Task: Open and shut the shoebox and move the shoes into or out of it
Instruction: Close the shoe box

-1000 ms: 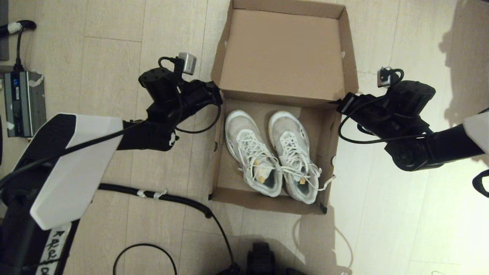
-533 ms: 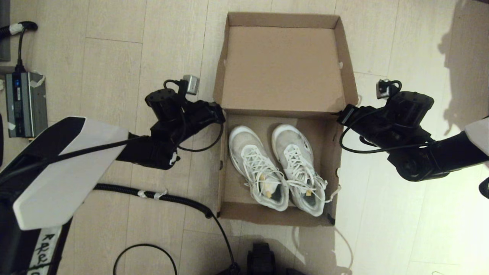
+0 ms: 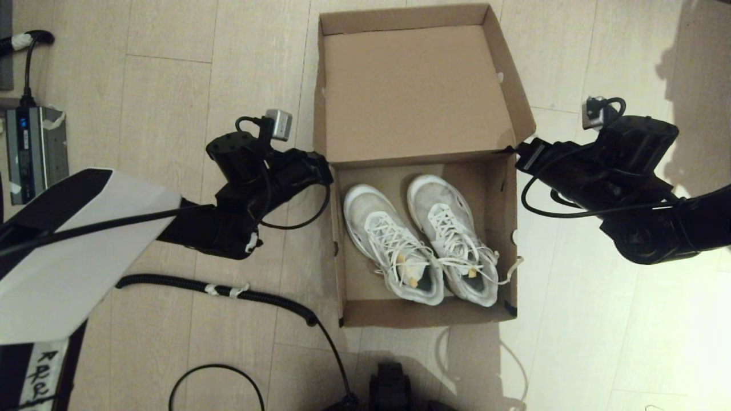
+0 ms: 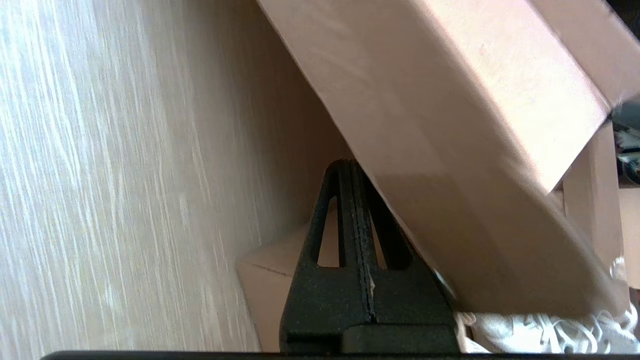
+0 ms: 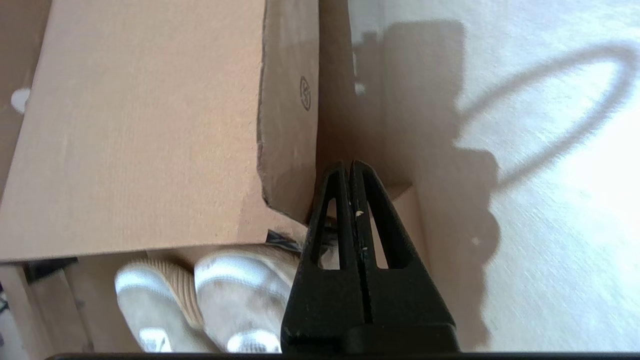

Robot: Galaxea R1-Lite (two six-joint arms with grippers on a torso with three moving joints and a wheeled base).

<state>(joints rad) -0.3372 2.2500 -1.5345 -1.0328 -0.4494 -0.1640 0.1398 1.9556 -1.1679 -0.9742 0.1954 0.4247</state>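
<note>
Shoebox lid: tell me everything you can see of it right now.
The shoebox lid is plain brown cardboard, hinged to the shoebox along its far wall and standing open, its bare inner face toward the head camera, with folded side flaps. Both pincers are shut against its lower corners: the left pincer at the left corner, the right pincer at the right. Below it, the white sneakers lie in the box; the lid overhangs their toes in the wrist views.

a small round printed mark is seen on the shoebox [image 5: 304, 93] flap; handwritten characters on the robot's label [image 3: 40, 374] cannot be read.
</note>
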